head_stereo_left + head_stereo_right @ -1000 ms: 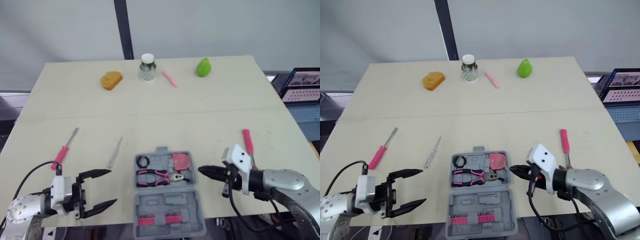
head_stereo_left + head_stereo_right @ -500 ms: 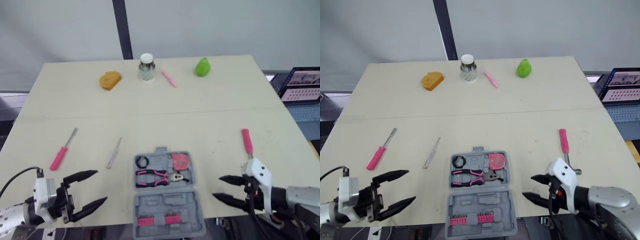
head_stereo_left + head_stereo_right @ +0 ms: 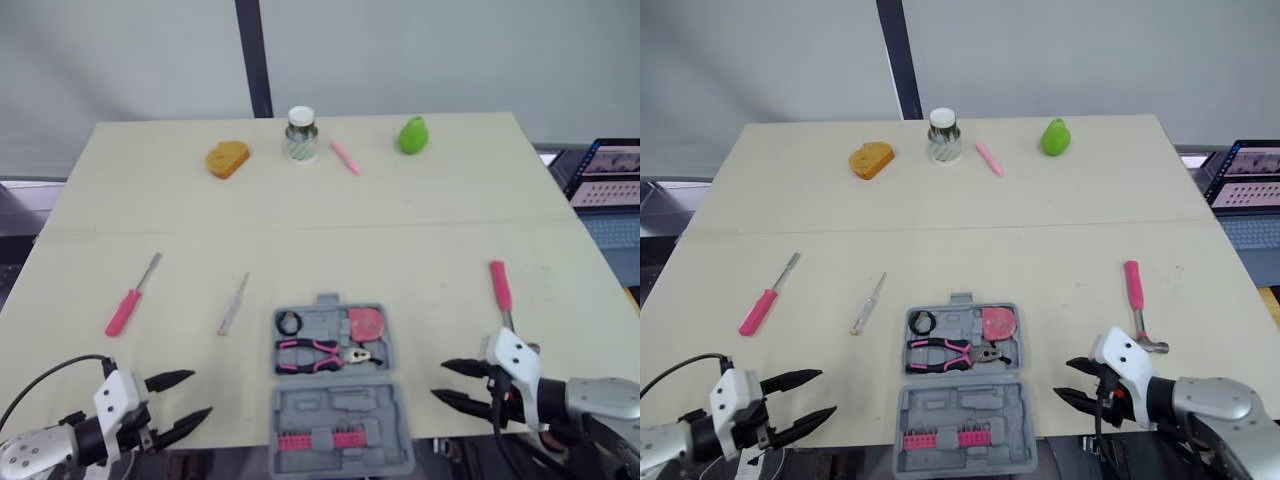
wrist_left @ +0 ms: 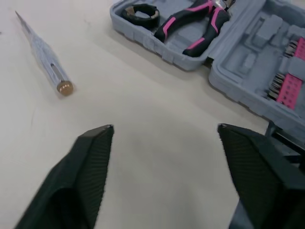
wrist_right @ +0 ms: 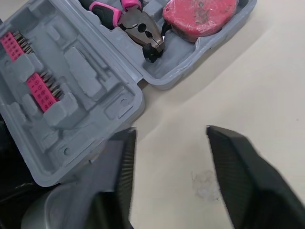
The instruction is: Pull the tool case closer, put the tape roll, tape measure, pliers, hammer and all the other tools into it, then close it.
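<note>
Head views. Pale wooden bench [image 3: 330, 215]. An open grey plastic tool case [image 3: 338, 398] sits at the middle of the near edge. Its tray holds a small black tape roll [image 3: 288, 323], a round pink tape measure [image 3: 366, 324] and pink-handled pliers [image 3: 318, 352]. Not yet in:
- a pink-handled hammer [image 3: 499, 290] toward the right edge
- a pink-handled screwdriver [image 3: 128, 300] toward the left edge
- a slim clear-handled screwdriver [image 3: 233, 303] between that one and the case

The left gripper [image 3: 195, 395] is low at the near-left corner, the right gripper [image 3: 442, 381] just right of the case. Both are spread wide and empty.

Left wrist view. Black fingers [image 4: 90, 157] are set wide apart over bare bench. The clear-handled screwdriver and the case lie beyond them.

Right wrist view. Fingers [image 5: 243, 176] are parted, nothing between them. The case's corner is near, with the pliers' nose and the tape measure in the tray.

Judgement: mid-loading, three tools left, then the lid. The hammer looks the nearest pick for the right gripper. That calls for a reach toward the right edge, then a pinch across the handle.
</note>
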